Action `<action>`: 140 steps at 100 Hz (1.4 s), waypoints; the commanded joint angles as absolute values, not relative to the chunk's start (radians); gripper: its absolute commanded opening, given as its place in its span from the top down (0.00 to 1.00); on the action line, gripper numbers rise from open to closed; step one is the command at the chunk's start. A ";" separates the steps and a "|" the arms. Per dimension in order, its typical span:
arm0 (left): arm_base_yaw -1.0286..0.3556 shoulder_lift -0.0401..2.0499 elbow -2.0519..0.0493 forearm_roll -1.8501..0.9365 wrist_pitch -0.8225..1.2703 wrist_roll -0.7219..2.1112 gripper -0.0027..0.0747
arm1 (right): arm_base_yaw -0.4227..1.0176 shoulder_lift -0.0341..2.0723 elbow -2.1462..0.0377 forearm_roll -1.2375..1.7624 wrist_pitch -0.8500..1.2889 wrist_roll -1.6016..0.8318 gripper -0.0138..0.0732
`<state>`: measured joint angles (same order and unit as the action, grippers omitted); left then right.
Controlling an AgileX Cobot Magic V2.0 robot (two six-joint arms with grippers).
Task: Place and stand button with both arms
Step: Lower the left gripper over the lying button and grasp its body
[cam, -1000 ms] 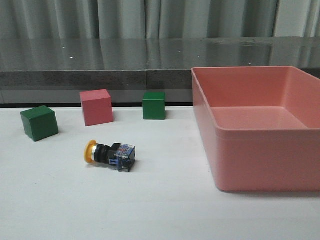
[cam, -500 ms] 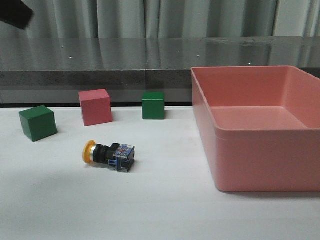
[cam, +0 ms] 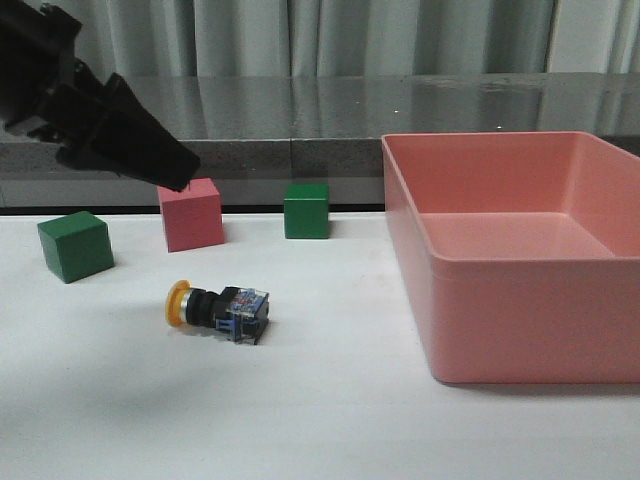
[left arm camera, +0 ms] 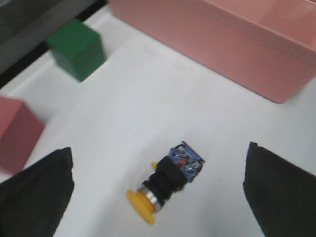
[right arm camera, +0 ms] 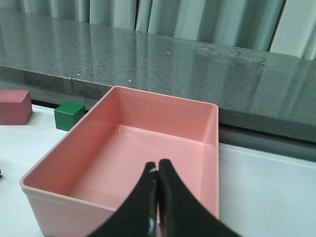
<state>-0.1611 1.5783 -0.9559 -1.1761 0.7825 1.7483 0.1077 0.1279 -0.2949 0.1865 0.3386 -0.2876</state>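
Note:
The button (cam: 220, 306) lies on its side on the white table, yellow cap to the left, clear-blue base to the right. In the left wrist view the button (left arm camera: 167, 181) lies between the two wide-open black fingers (left arm camera: 34, 192), below them and untouched. My left gripper (cam: 125, 135) hangs in the air at the upper left of the front view, above the pink cube. My right gripper (right arm camera: 157, 170) is shut and empty, over the near rim of the pink bin; it does not show in the front view.
A large pink bin (cam: 520, 330) stands at the right, empty. A pink cube (cam: 192, 214) and two green cubes (cam: 76, 246) (cam: 307, 210) stand behind the button. A grey ledge and curtains close the back.
My left arm has come into the front view from the upper left corner and moved right and down toward the pink cube. The button and the cubes have not moved.

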 commanded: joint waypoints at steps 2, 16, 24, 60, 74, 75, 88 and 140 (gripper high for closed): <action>-0.124 1.616 -1.027 -1.270 0.973 1.931 0.14 | 0.103 0.138 -0.323 0.195 0.251 -0.286 0.93; -0.062 1.757 -1.119 -1.263 1.206 2.029 0.14 | 0.103 0.138 -0.323 0.195 0.254 -0.286 0.93; -0.041 1.834 -1.168 -1.266 1.279 2.048 0.14 | 0.103 0.138 -0.323 0.195 0.254 -0.286 0.93; -0.041 1.908 -1.204 -1.301 1.266 2.034 0.14 | 0.103 0.138 -0.323 0.195 0.254 -0.286 0.93; -0.041 1.908 -1.204 -1.244 1.261 2.060 0.14 | 0.103 0.138 -0.323 0.195 0.254 -0.286 0.93; -0.041 1.909 -1.204 -1.238 1.261 2.062 0.14 | 0.103 0.138 -0.323 0.195 0.254 -0.286 0.93; -0.048 1.909 -1.199 -1.166 1.212 2.064 0.15 | 0.103 0.138 -0.323 0.195 0.254 -0.286 0.93; -0.088 2.048 -1.199 -1.136 1.148 2.167 0.26 | 0.103 0.138 -0.323 0.195 0.254 -0.286 0.93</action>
